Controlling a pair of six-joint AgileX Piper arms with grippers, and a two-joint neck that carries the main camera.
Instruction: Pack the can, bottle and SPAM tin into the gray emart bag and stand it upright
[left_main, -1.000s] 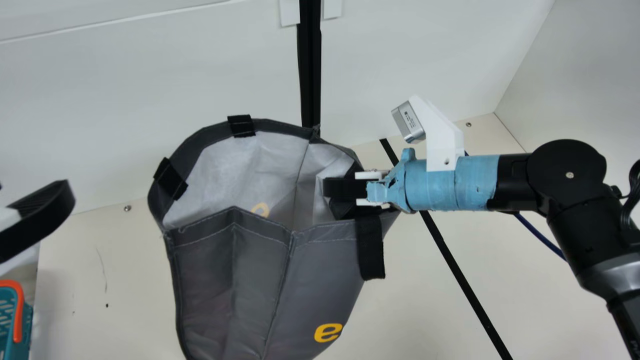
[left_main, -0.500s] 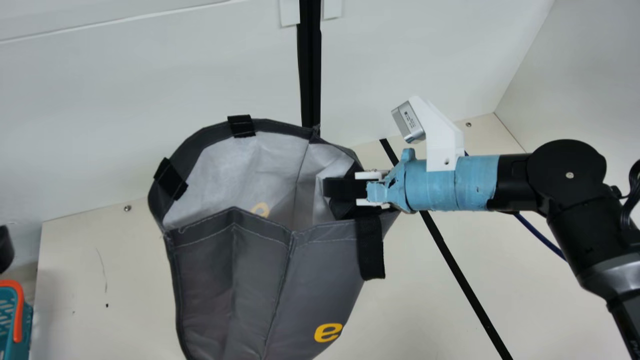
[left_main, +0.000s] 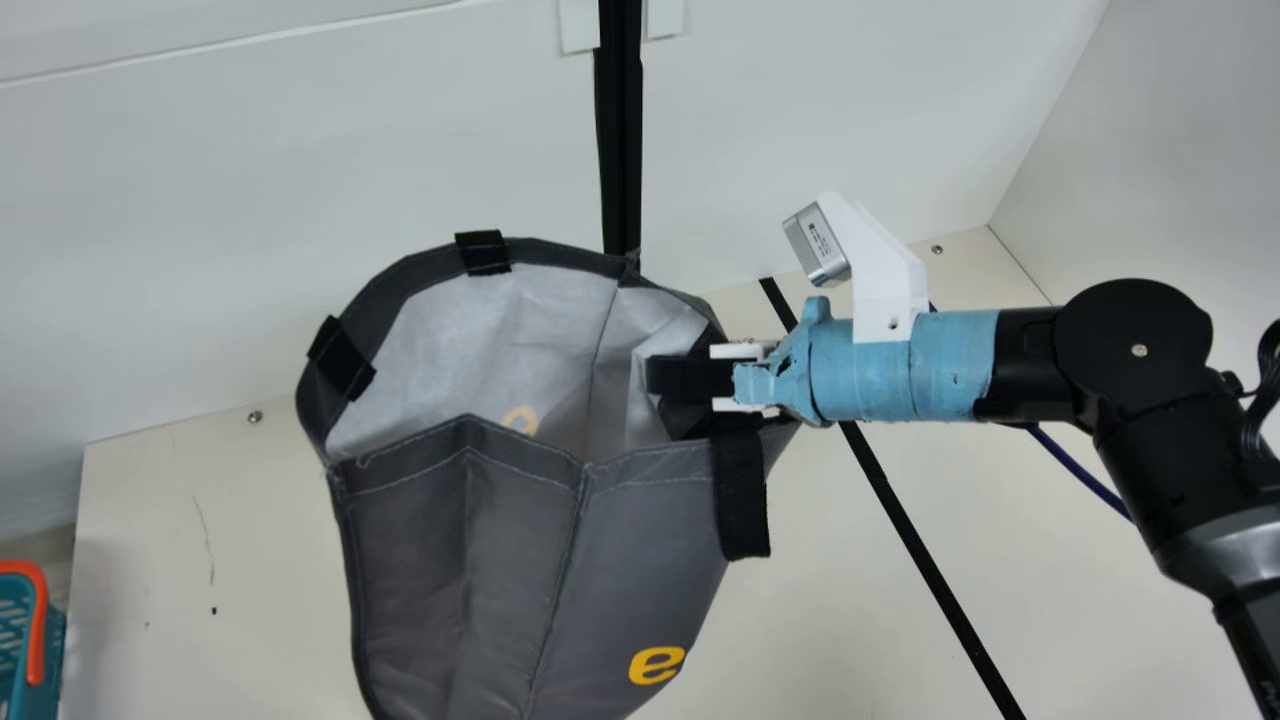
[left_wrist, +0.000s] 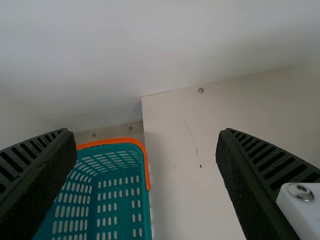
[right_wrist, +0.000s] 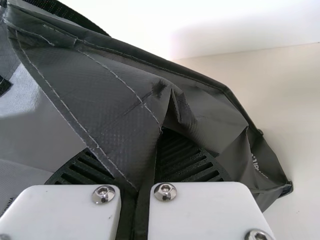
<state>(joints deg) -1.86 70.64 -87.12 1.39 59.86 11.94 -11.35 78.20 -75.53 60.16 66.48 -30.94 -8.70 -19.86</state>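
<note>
a yellow letter "e" stood on the gray emart bag, right of centre at the bottom of the main view; the yellow mark on its lining, near mid-frame, was partly hidden. in the right wrist view, "china" showed at lower left on the bag, while white print at right was too creased to read.
</note>
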